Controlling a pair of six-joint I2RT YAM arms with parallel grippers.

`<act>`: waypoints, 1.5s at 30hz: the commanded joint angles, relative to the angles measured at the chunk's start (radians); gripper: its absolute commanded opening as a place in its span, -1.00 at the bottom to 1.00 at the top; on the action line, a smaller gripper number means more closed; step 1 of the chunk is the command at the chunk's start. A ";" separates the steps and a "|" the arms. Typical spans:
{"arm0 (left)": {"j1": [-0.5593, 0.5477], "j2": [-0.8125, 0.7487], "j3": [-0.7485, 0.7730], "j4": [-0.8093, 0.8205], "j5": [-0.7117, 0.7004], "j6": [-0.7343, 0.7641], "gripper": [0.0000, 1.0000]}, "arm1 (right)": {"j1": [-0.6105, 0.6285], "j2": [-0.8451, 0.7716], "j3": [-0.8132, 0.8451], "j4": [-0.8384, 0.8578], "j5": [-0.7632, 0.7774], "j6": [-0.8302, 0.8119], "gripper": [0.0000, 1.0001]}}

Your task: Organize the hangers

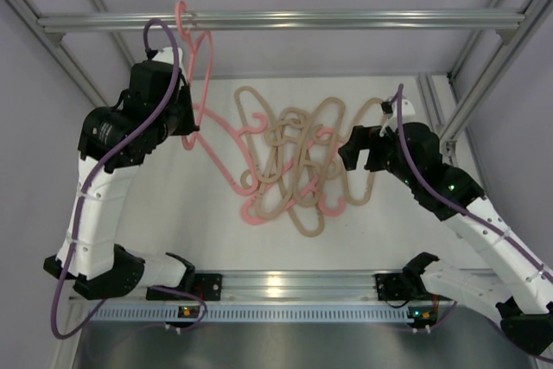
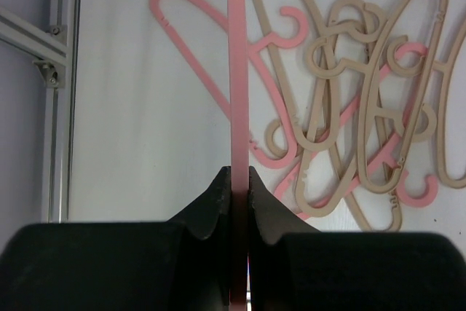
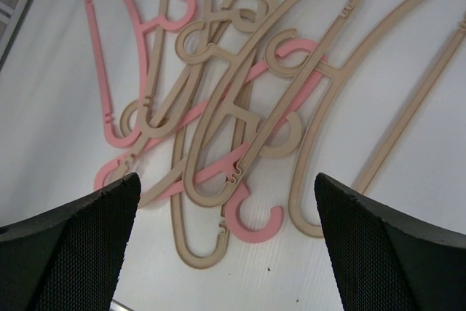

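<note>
L gripper (image 2: 239,180) clenched on pink hanger (image 1: 207,58), edge-on btw jaws, hook up at bar (image 1: 346,20); can't tell if seated. Best: hold it vertical, lower till hook bears on bar, then let go. R gripper (image 3: 226,180) released, jaws wide, over pile of hangers (image 1: 294,157) on table (image 1: 173,231).

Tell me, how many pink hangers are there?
3. The first hanger is clamped in the left pincer, the second hanger lies flat at the left of the beige hangers, the third hanger is buried under them, hook poking out. More could be hidden.
</note>
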 commanded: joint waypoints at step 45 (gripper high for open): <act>0.368 0.023 -0.094 0.133 0.199 0.174 -1.00 | -0.017 -0.044 -0.128 0.203 -0.153 0.022 0.99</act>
